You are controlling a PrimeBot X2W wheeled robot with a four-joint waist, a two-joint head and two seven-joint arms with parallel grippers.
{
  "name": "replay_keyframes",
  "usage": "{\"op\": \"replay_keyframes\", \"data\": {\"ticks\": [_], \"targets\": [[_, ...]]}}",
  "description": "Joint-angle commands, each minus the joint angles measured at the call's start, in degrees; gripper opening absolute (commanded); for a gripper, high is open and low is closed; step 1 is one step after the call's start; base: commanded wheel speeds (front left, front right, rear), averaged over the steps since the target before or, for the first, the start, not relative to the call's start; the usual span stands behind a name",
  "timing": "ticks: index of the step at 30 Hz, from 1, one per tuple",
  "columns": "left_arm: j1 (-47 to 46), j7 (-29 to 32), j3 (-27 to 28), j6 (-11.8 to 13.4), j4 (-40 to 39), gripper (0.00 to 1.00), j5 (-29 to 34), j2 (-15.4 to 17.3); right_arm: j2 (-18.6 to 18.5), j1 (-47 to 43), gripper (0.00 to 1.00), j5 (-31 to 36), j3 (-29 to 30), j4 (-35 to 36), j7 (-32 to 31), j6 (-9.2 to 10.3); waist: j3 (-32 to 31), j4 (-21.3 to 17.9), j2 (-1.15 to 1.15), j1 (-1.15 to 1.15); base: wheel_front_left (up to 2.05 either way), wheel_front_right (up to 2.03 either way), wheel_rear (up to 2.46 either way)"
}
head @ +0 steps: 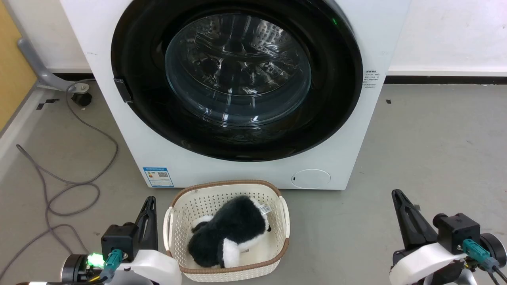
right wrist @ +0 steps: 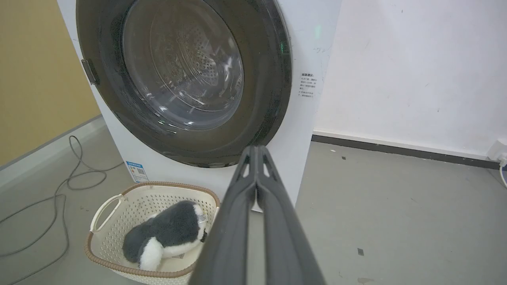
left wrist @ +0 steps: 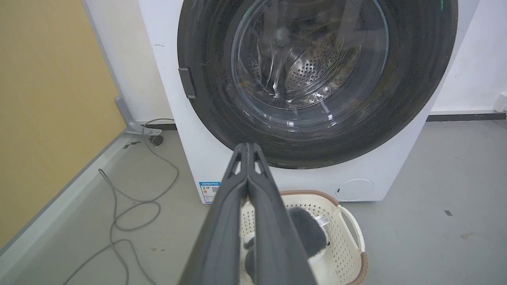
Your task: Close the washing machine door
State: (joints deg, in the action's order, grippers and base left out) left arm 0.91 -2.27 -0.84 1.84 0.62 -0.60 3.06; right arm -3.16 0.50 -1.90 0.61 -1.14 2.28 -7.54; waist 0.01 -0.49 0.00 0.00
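Near the camera, the left gripper [head: 150, 202] and right gripper [head: 397, 196] sit low on either side of a cream perforated plastic basket [head: 226, 183]. Beyond it stands a big white front-loading washing machine [head: 350, 158], its large round black-ringed glass door [head: 336, 99] flat against the front.

The door looks shut, but I cannot tell whether the latch has caught. If it hasn't, the door could drift open, and any push would likely reach over the basket and its black-and-white plush toy [head: 229, 233], risking a knock. Both grippers' fingers are pressed together, holding and touching nothing, well apart from the door.
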Motion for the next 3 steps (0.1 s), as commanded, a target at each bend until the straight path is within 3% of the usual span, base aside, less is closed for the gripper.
{"op": "replay_keyframes", "data": {"ticks": [1, 3], "targets": [[-0.74, 0.28, 0.20, -0.22, -0.30, 0.00, 0.31, -0.05, 0.24, -0.43, 0.00, 0.41, -0.15, 0.46, -0.28, 0.05, 0.00, 0.03, 0.00, 0.00, 0.00, 0.00, 0.00], [-0.76, 0.51, 0.28, -0.41, -0.34, 0.00, 0.34, -0.07, 0.25, -0.44, 0.00, 0.58, -0.20, 0.54, -0.51, 0.05, 0.00, 0.09, 0.00, 0.00, 0.00, 0.00, 0.00]]}}
